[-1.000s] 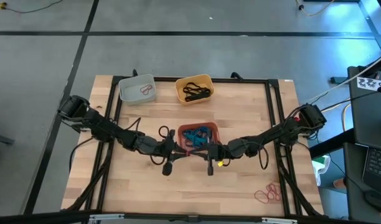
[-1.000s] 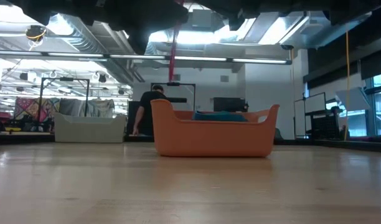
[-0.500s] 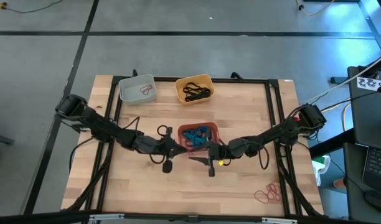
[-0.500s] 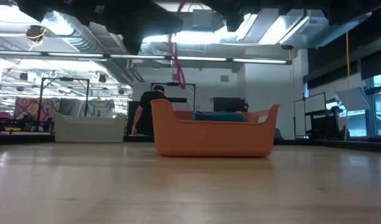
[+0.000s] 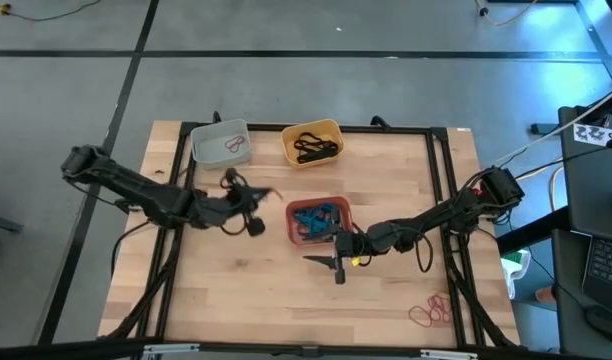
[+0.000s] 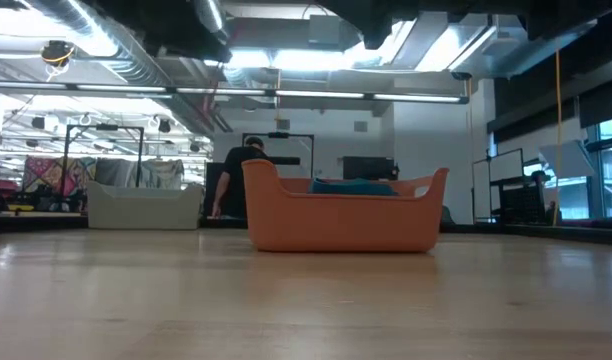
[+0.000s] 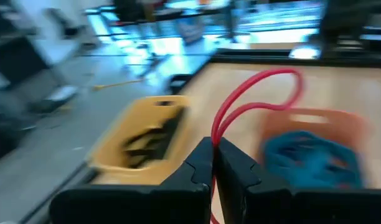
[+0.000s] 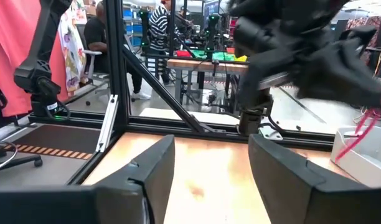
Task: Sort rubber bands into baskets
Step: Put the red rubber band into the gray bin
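Observation:
My left gripper (image 5: pixel 271 194) hangs above the table, left of the salmon-red basket (image 5: pixel 319 220), shut on a red rubber band (image 7: pixel 259 93). That basket holds blue rubber bands (image 7: pixel 309 152). My right gripper (image 5: pixel 314 250) stands open and holds nothing at the basket's near edge, its fingers (image 8: pixel 158 177) pointing toward the table's left edge. At the far edge the grey-white basket (image 5: pixel 221 143) holds a red band and the yellow basket (image 5: pixel 313 143) holds black bands. The low view shows the salmon-red basket (image 6: pixel 341 215) resting on the table. My left gripper pinches the red rubber band between its two shut fingertips (image 7: pixel 206 163). One part of the loop (image 7: pixel 223 124) stands out past the fingertips and another strand shows between the fingers below them. The band is lifted clear of the table and the baskets.
Several loose red rubber bands (image 5: pixel 431 313) lie near the table's near right corner. A black frame (image 5: pixel 441 200) runs around the work area. Bare wood lies in front of the salmon-red basket and at the near left. A person sits in the room behind (image 6: pixel 241 180).
My right gripper has opened and let go of the red rubber band in front of the salmon-red basket, staying in place. My left gripper, shut on the band, has risen and drawn back toward the table's left edge, tipping up toward level and carrying the band clear.

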`<state>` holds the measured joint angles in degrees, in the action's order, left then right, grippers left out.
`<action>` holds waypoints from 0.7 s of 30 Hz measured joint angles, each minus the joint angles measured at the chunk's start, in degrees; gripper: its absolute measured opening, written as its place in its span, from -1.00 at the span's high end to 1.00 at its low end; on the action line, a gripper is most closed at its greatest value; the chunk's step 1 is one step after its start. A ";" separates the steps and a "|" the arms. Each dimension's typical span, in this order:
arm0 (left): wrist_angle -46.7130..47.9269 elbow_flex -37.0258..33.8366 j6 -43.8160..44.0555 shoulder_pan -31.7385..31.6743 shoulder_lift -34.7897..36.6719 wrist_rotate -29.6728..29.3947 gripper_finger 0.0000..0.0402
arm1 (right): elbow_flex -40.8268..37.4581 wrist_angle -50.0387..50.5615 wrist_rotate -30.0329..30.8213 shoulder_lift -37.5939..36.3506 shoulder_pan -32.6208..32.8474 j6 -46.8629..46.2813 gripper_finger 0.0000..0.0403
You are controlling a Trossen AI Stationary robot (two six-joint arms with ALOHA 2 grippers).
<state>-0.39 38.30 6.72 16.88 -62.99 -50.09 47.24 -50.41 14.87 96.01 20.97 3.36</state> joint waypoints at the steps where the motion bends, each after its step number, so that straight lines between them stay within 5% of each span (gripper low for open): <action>1: 0.83 0.00 -0.52 -0.77 0.86 -1.64 0.97 | 0.00 0.02 0.01 0.00 0.00 0.00 -0.02; 8: 6.00 -0.56 -3.79 -7.65 2.59 -8.20 0.98 | 0.00 0.14 0.04 0.00 0.00 -0.07 -0.02; 21: 7.30 -6.60 -0.52 -25.98 2.56 -10.20 0.93 | 0.00 0.90 0.07 0.00 0.00 -0.07 -0.02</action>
<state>6.91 31.70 6.21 -9.10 -60.43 -60.29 47.24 -49.52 14.94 96.01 20.97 3.29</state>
